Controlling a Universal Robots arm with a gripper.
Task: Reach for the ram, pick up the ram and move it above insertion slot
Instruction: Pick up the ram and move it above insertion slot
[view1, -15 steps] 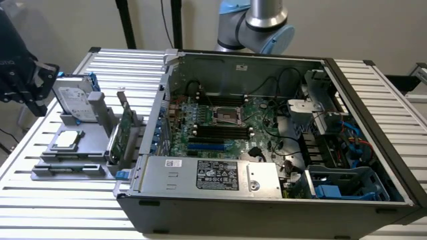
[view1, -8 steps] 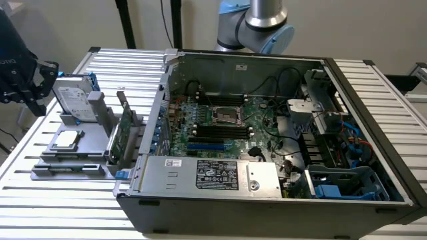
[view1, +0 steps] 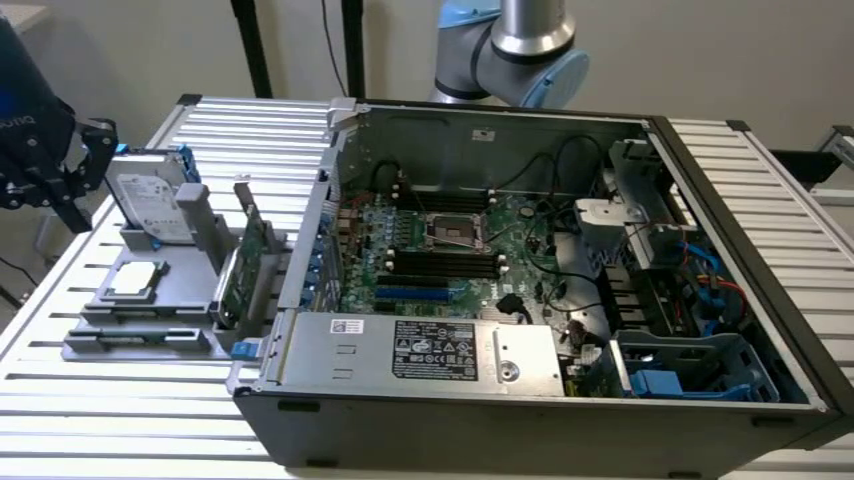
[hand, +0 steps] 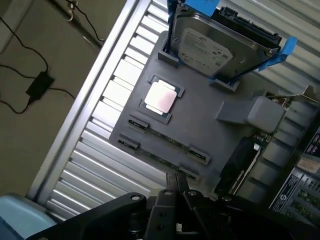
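Note:
My gripper (view1: 64, 188) hangs at the exterior view's left, above and beside the grey parts holder (view1: 100, 345). In the wrist view its fingertips (hand: 176, 182) stand pressed together with nothing between them, over the holder's (hand: 200, 130) near edge. Close to them run two narrow clip-ended slots (hand: 165, 146) in the holder. A thin green ram stick stands in each one. The motherboard's black memory slots (view1: 441, 262) lie in the open computer case (view1: 534, 420).
On the holder stand a silver hard drive (hand: 215, 47) in blue brackets, a square processor (hand: 160, 97) and an upright green card with a metal bracket (view1: 240, 275). The case wall rises right beside the holder. Slatted metal table (view1: 120, 420) runs underneath.

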